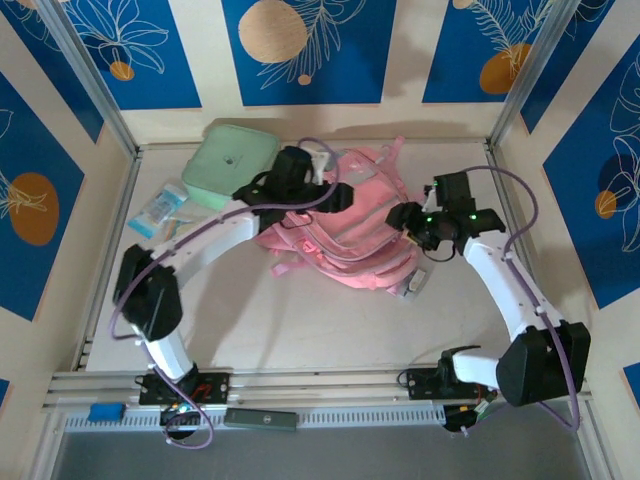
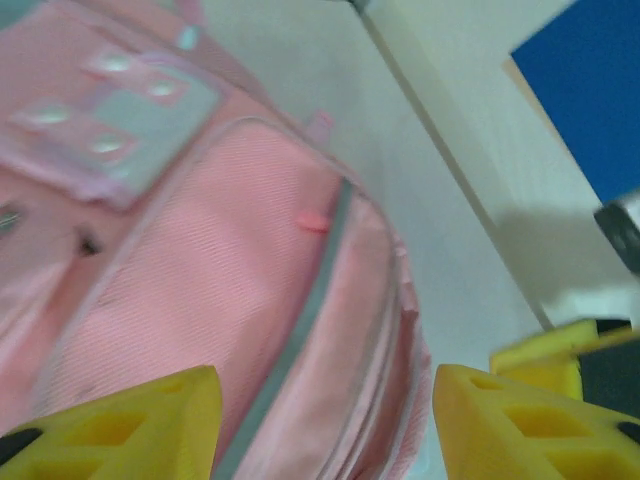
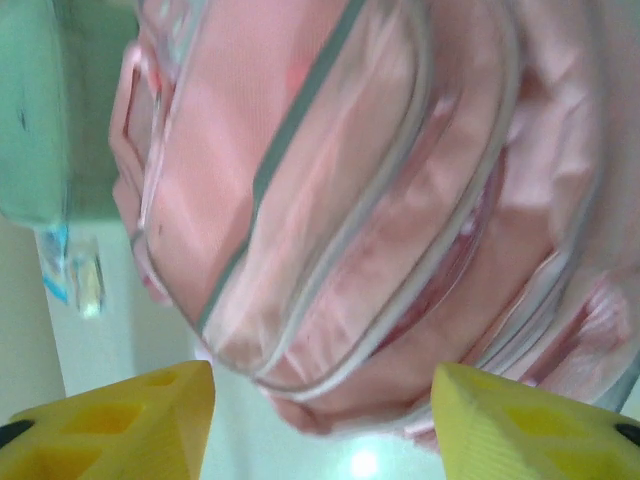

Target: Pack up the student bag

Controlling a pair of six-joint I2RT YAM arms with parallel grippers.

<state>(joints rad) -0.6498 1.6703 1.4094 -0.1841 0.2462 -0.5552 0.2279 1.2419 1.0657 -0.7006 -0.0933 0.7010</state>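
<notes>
The pale table (image 1: 330, 330) stands inside walls with blue panels and leaf drawings; near its middle, a little to the far side, the student bag (image 1: 340, 225) lies flat with its pink pockets upward. At its far left corner is the mint green zip case (image 1: 235, 162), touching it or just beside it, I cannot tell which; a small blue-and-white packet (image 1: 160, 212) lies left of the case. The left gripper (image 2: 325, 420) hangs over the bag's far left part, its jaws apart and grasping nothing; the right gripper (image 3: 325, 420) is at the bag's right side, also released and empty. The grey zip line (image 2: 300, 320) looks closed, so I judge the bag must be opened first. It would go well if one gripper pins the fabric near the small pink tab (image 2: 312, 221) while the other pulls slowly along the zip, not upward, so the soft bag does not lift.
</notes>
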